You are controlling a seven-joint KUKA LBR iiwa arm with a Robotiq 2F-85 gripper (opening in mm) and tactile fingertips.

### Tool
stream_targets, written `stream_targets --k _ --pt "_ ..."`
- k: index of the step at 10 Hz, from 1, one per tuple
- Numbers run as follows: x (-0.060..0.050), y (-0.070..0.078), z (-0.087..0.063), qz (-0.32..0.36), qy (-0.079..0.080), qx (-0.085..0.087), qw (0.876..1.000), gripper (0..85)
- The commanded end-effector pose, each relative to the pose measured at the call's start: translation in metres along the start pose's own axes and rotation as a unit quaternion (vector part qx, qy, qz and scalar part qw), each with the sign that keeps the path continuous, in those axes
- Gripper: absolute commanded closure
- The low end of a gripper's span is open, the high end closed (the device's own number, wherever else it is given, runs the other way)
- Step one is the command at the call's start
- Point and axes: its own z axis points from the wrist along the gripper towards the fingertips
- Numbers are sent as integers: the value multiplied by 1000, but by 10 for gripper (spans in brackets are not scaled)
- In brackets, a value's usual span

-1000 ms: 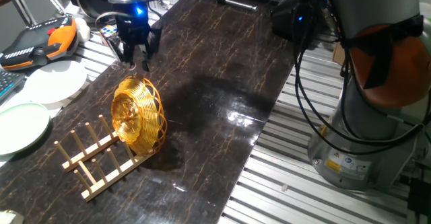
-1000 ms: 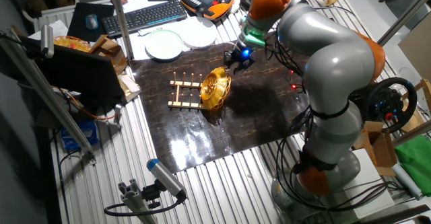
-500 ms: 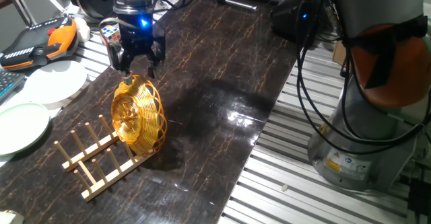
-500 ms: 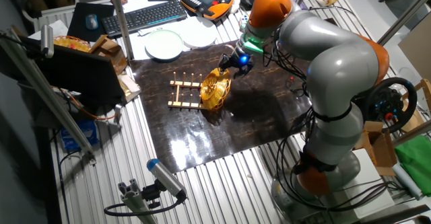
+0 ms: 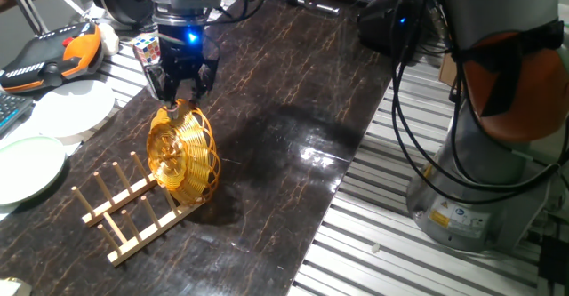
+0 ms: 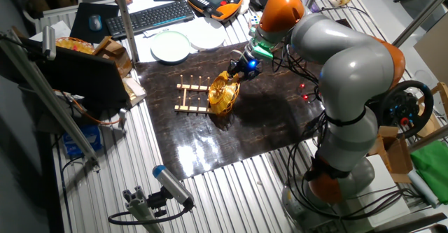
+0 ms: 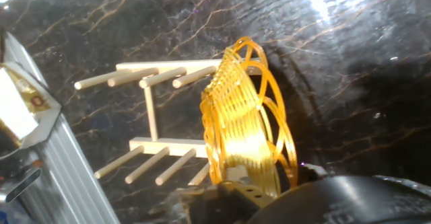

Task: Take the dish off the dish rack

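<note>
The dish (image 5: 182, 149) is a shiny golden wire bowl standing on edge at the right end of the dish rack (image 5: 116, 212), a small wooden rack with upright pegs. My gripper (image 5: 180, 99) is directly over the dish's top rim, with its jaws apart and one on each side of the rim. In the other fixed view the gripper (image 6: 241, 71) meets the dish (image 6: 224, 93) at the rack (image 6: 190, 98). The hand view looks down along the dish (image 7: 246, 130) and the rack (image 7: 151, 109). The fingertips are hard to make out there.
A white plate (image 5: 71, 108) and a pale green plate (image 5: 27, 167) lie left of the dark mat. An orange teach pendant (image 5: 53, 52) is behind them. A keyboard (image 6: 150, 16) lies at the far side. The arm's base (image 5: 498, 154) stands at the right.
My gripper has come down and forward from behind the dish to its top rim. The dish and rack have not moved.
</note>
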Motion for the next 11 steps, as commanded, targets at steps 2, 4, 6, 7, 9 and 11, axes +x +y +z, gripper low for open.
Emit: stream_targets --k 2,4,6,7,9,11 --pt "0 0 0 -4 7 -16 1000 757" --pt "2 3 -1 -3 11 -26 1000 843" --pt "4 8 -3 7 13 -30 999 843" --pt "4 11 -5 9 13 -29 999 843" --pt "4 14 -12 16 18 -37 999 843" --pt "5 21 -20 28 20 -46 998 843"
